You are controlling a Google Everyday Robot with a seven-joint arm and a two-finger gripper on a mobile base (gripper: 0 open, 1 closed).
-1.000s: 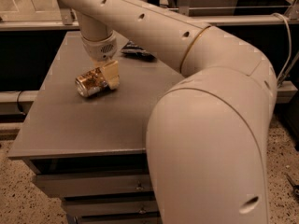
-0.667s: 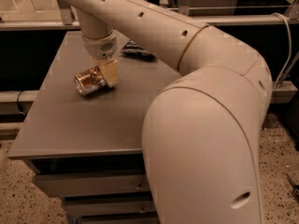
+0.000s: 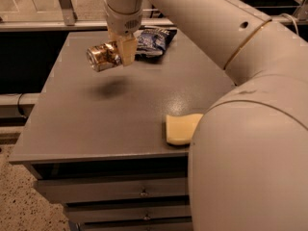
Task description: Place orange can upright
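The orange can (image 3: 101, 57) is a shiny copper drink can lying on its side in the air, its silver end facing left. My gripper (image 3: 119, 50) hangs from the arm at the top of the camera view and is shut on the can, holding it clear above the grey table (image 3: 96, 124). The can's shadow (image 3: 111, 86) falls on the table top below it. The near finger (image 3: 128, 50) covers the can's right end.
A blue crinkled snack bag (image 3: 153, 40) lies at the table's back, just right of the gripper. A pale yellow sponge (image 3: 182, 129) lies near the front right edge. My arm's large white body fills the right side. Drawers sit under the table.
The can rested on the table under the gripper earlier; now it hangs above the surface with a shadow below it. My arm has shifted, and the snack bag and sponge now show.
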